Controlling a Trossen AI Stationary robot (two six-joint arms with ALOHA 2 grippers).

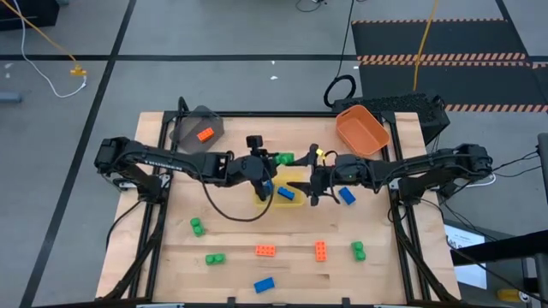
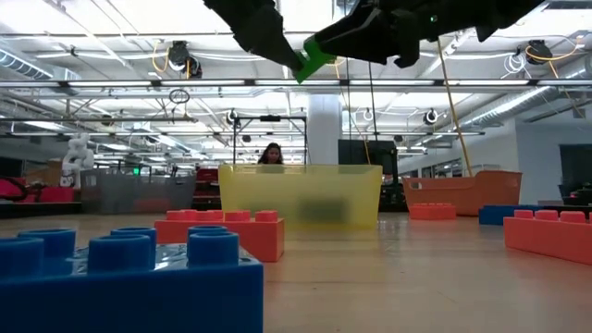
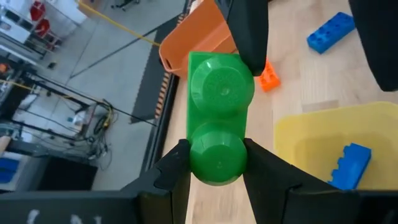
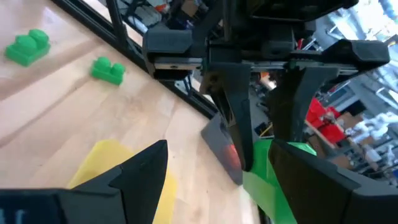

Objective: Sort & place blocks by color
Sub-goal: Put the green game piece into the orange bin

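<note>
My left hand [image 1: 272, 164] is clamped on a green brick [image 3: 219, 118] above the yellow bin [image 1: 292, 202], my right hand [image 1: 313, 178] beside it, fingers apart. One blue brick [image 3: 350, 164] is binned; most bricks remain scattered on the tabletop [image 1: 231, 274].

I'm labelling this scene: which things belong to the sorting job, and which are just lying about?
Job: green block held in left end effector; right end effector, open, beside it; loose blocks on table; yellow bin; grey bin; orange bin.
Lying about: floor cable; striped mat; person beyond the table.
</note>
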